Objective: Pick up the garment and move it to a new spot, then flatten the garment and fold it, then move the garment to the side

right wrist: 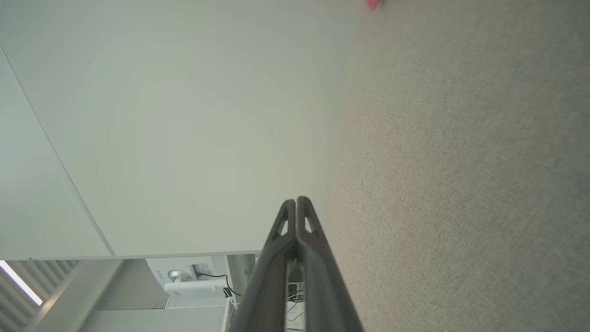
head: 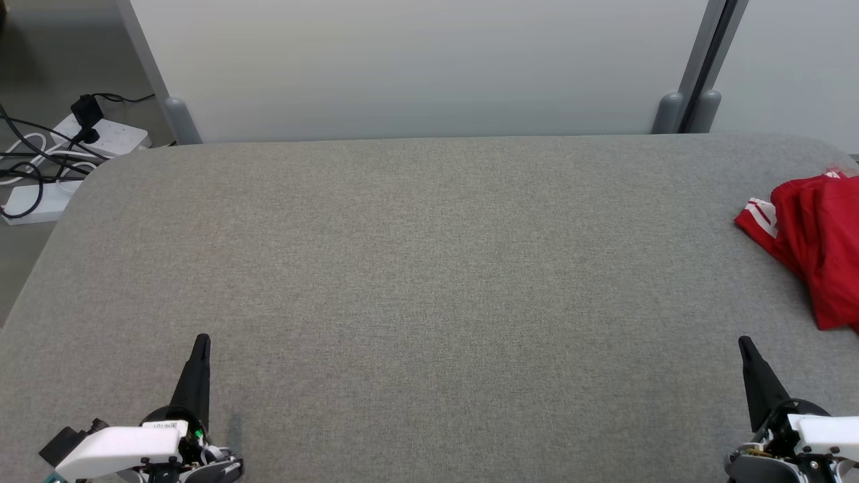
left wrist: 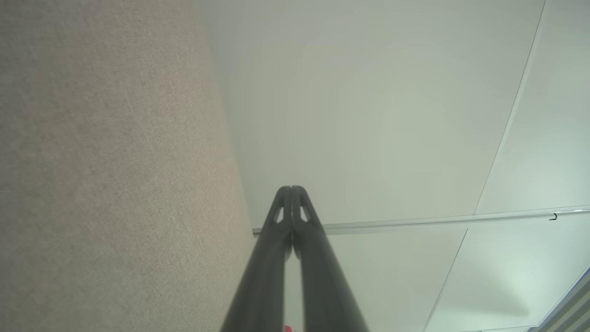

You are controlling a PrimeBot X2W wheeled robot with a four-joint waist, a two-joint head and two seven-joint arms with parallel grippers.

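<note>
**Desk:** How is the garment looking on your feed?

**Operator:** I'm seeing the red garment [head: 815, 248] lying bunched in soft folds, with white stripes showing at its left hem. It's sitting at the table's right edge, running partly out of the head view.

**Desk:** And the grippers?

**Operator:** The right gripper [head: 745, 345] is hovering nearer me, apart from the cloth. The left gripper [head: 200, 341] is sitting well away across the table [head: 429, 268]. Both are pressing their dark tapered fingers together on nothing. The tabletop is showing a grey, felt-like weave.
</note>
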